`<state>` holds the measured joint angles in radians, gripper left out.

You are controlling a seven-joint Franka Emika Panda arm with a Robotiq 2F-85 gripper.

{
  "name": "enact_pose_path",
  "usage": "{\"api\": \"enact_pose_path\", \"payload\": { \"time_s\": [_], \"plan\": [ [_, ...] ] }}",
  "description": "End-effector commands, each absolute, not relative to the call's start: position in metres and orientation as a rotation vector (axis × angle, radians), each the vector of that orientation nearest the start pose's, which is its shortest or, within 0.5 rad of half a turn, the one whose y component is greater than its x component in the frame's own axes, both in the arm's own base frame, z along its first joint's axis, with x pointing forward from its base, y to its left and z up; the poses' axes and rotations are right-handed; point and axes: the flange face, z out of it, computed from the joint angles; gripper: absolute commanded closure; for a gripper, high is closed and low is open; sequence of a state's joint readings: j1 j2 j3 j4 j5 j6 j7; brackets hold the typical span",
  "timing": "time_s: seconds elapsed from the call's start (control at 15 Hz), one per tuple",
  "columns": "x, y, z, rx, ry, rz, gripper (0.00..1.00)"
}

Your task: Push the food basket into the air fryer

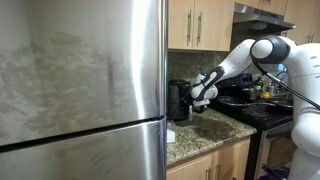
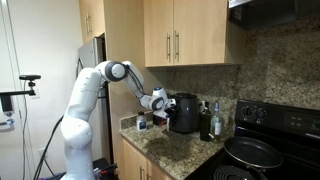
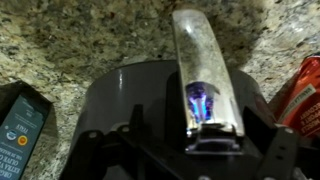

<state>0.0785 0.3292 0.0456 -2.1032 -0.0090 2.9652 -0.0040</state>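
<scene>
The air fryer (image 1: 177, 99) (image 2: 184, 111) is a small black rounded appliance on the granite counter. The wrist view looks down on its dark food basket (image 3: 120, 95), whose silvery handle (image 3: 205, 70) points up the picture. My gripper (image 1: 201, 97) (image 2: 157, 101) is right at the fryer's front, at handle height. In the wrist view my dark fingers (image 3: 185, 145) stand apart on either side of the handle's near end and hold nothing. How far the basket sticks out of the fryer is hidden by my gripper in both exterior views.
A steel fridge (image 1: 80, 90) fills one side of an exterior view. Bottles (image 2: 208, 122) stand beside the fryer, and a stove with a black pan (image 2: 250, 150) is beyond. A dark box (image 3: 20, 125) and a red can (image 3: 308, 85) flank the basket. Cabinets (image 2: 180, 35) hang above.
</scene>
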Motion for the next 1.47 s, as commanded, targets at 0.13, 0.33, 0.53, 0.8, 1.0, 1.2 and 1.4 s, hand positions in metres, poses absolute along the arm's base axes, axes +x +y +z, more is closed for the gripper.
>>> {"api": "enact_pose_path", "payload": {
  "time_s": [0.13,0.33,0.53,0.8,1.0,1.2,1.4],
  "plan": [
    [0.642,0.076,0.321,-2.928,-0.067,-0.873,0.0],
    [0.642,0.089,0.324,-2.842,0.04,-0.827,0.0],
    [0.641,0.094,0.332,-2.774,0.119,-0.833,0.0],
    [0.616,0.082,0.347,-2.828,0.273,-0.56,0.0],
    [0.575,0.078,0.375,-2.868,0.375,-0.338,0.0],
    [0.541,0.074,0.425,-2.878,0.464,-0.145,0.0],
    [0.495,0.078,0.464,-2.813,0.357,0.093,0.0]
  ]
}}
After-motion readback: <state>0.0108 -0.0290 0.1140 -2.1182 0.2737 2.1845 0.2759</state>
